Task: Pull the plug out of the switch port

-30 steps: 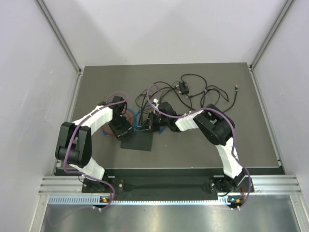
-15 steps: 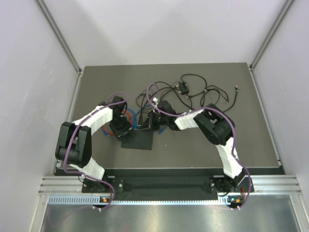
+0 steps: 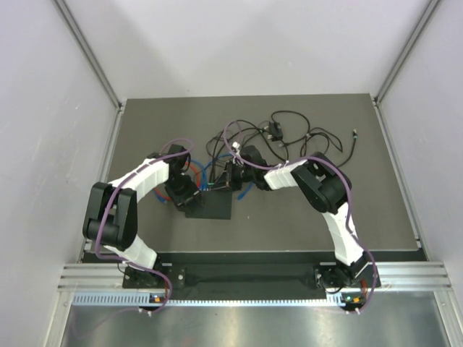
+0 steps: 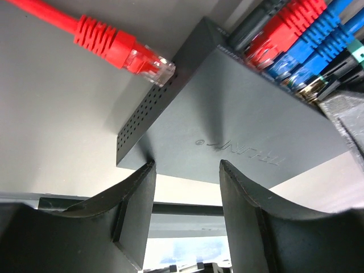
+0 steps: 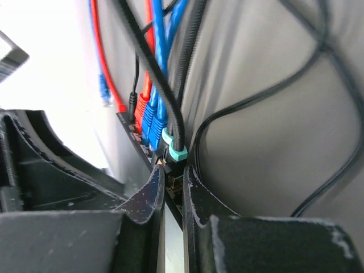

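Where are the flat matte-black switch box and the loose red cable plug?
flat matte-black switch box [image 4: 239, 131]: left wrist view, top face.
loose red cable plug [image 4: 120, 48]: left wrist view, red boot.

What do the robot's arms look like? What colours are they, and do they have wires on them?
The left arm and the right arm match: chunky white pieces joined by round black joints. A thin purple cable loops along each. The left gripper and right gripper each have two curved black fingers; the right ones show pale scuffs.
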{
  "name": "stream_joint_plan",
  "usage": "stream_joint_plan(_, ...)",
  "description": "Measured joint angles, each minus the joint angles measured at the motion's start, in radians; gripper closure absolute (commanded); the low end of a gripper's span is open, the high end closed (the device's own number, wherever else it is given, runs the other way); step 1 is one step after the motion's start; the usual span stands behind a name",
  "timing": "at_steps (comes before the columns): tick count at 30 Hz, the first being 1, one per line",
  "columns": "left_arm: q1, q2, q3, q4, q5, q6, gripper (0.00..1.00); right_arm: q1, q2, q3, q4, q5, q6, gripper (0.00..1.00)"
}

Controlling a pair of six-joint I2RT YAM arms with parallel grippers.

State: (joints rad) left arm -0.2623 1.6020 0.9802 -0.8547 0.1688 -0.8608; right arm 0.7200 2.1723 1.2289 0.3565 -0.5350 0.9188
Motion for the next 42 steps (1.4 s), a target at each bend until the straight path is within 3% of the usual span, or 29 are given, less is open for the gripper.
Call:
stream_joint_plan(7, 0.0, 0.0, -0.002, 0.0, 0.0, 0.0, 0.46, -0.032, 0.039, -0.01, 0.071, -0.084, 0.21, 1.0)
stream_joint_plan(13, 0.0, -0.001, -0.003, -0.003, 0.0, 0.0, 0.46, -0.036, 0.042, -0.014, 0.063, -0.095, 0.291, 1.0)
stream_joint_plan(21, 0.0, -0.009, -0.012, -0.002, 0.002, 0.0, 0.46, -0.035, 0.042, 0.021, -0.003, -0.089, 0.151, 0.99)
stream_joint_plan(22, 0.0, -0.01, -0.013, -0.003, 0.002, 0.0, 0.46, -0.034, 0.042, 0.033, -0.021, -0.09, 0.121, 0.96)
stream_joint_plan(26, 0.0, -0.015, -0.017, -0.002, 0.003, 0.0, 0.46, -0.034, 0.042, 0.073, -0.084, -0.1, 0.003, 0.68)
stream_joint_plan(28, 0.0, -0.016, -0.02, -0.003, 0.003, 0.001, 0.46, -0.041, 0.042, 0.087, -0.089, -0.095, -0.033, 0.65)
stream_joint_plan(40, 0.0, -0.016, -0.02, -0.004, 0.004, 0.003, 0.46, -0.124, 0.109, 0.162, -0.05, -0.186, -0.042, 0.66)
stream_joint_plan(42, 0.0, -0.016, -0.02, -0.004, 0.004, 0.003, 0.46, -0.117, 0.108, 0.159, -0.059, -0.204, -0.056, 0.62)
